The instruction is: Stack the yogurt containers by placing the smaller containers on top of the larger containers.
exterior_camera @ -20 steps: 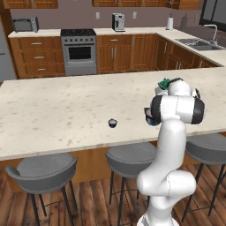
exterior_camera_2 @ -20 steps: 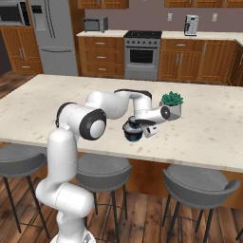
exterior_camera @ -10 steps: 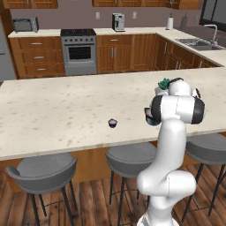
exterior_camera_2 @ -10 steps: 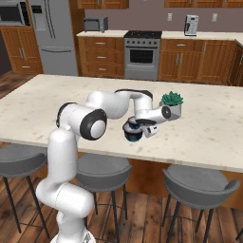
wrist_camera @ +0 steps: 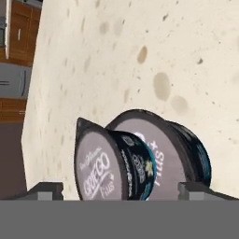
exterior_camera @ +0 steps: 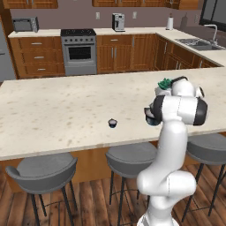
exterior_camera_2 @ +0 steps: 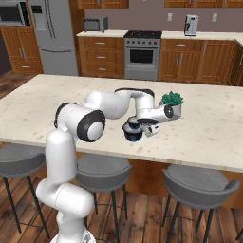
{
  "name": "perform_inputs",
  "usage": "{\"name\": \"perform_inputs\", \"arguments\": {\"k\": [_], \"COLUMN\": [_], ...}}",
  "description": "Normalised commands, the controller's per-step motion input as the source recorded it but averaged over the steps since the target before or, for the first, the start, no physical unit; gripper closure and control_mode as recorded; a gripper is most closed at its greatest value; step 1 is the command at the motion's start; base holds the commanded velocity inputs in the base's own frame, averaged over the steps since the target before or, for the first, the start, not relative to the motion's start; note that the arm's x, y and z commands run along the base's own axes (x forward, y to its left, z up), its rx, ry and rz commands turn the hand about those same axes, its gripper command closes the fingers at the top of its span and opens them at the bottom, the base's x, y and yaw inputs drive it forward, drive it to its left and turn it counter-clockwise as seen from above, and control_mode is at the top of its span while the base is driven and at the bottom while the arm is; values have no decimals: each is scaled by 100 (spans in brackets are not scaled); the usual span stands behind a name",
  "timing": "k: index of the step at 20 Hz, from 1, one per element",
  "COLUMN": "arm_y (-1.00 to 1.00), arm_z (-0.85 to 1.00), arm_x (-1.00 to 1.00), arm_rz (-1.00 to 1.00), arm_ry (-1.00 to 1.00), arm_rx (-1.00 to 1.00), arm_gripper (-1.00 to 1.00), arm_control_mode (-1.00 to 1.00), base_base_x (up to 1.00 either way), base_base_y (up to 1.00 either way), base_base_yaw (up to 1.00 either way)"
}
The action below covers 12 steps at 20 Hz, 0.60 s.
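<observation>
Here the arm folds low over the tabletop point(exterior_camera_2: 199, 137) at mid-frame, its hand point(exterior_camera_2: 142, 127) spread wide and gripping nothing, the mid-sized yogurt cup point(wrist_camera: 114, 165) sitting on the widest cup point(wrist_camera: 186, 154) between its fingertips. A potted plant point(exterior_camera_2: 172, 100) stands just behind, and the tiniest cup point(exterior_camera: 113, 123) sits well apart, left of centre.

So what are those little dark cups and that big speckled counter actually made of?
The yogurt cups look like glossy printed plastic: dark walls with a bluish sheen and lettering. Their pale tops seem a matte foil or paper seal, though that's a guess. The counter looks like polished stone, cream with brown flecks; it could equally be a laminate imitation.
</observation>
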Motion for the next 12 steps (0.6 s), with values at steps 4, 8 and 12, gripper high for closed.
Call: {"name": "perform_inputs", "arguments": {"k": [4, 8, 12], "arm_y": [0, 0, 14], "arm_z": [59, 63, 50], "arm_x": [-74, -83, -87], "arm_rz": [0, 0, 0], "arm_ry": [-5, -5, -10], "arm_rx": [0, 0, -1], "arm_gripper": [-100, -100, -100], "arm_control_mode": [-100, -100, -100], "base_base_x": [0, 0, 0], "base_base_y": [0, 0, 0], "base_base_yaw": [0, 0, 0]}}
